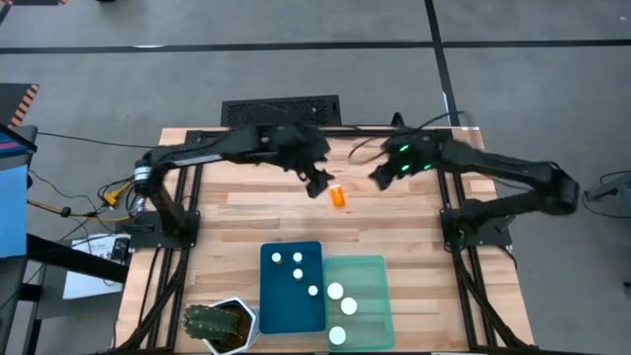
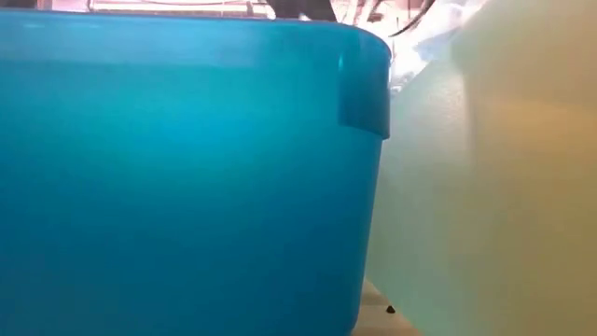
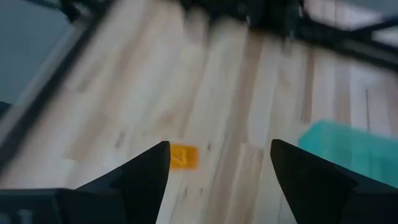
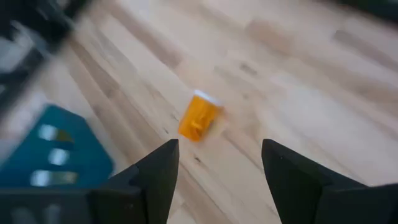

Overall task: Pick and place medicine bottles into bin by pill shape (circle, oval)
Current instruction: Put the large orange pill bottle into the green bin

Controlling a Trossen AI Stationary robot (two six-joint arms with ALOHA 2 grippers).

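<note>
Now both open-jawed grippers, left gripper (image 1: 317, 183) and right gripper (image 1: 379, 177), flank last bottle (image 1: 338, 196) at tray's (image 1: 293, 318) 12 o'clock; next: grasp.

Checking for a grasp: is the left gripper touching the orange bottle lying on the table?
Apart. In the left wrist view, the left gripper is open, and the orange bottle lies on the table beyond its fingers, bare wood showing between them.

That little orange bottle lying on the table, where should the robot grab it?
Probably around its orange middle, coming straight down from above. The medicine bottle lies on its side on the bare wood table, so its round body is the easiest part to pinch, fingers closing across its width. Both the left gripper and the right gripper are open, one on each side of it.
</note>
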